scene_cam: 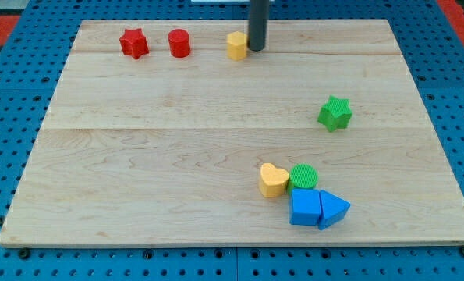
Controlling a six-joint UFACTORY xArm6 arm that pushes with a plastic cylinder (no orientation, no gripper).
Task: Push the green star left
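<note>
The green star (pixel 335 113) lies on the wooden board (pixel 177 156) at the view's right, about mid-height. My tip (pixel 256 48) is at the view's top, near the middle, well up and to the left of the green star. It stands right beside the right edge of a small yellow block (pixel 236 45), touching or nearly touching it.
A red star (pixel 134 43) and a red cylinder (pixel 178 43) sit at the view's top left. Near the bottom right, a yellow heart (pixel 273 179), a green cylinder (pixel 302 176), a blue cube (pixel 304 207) and a blue triangle (pixel 334 208) form a cluster.
</note>
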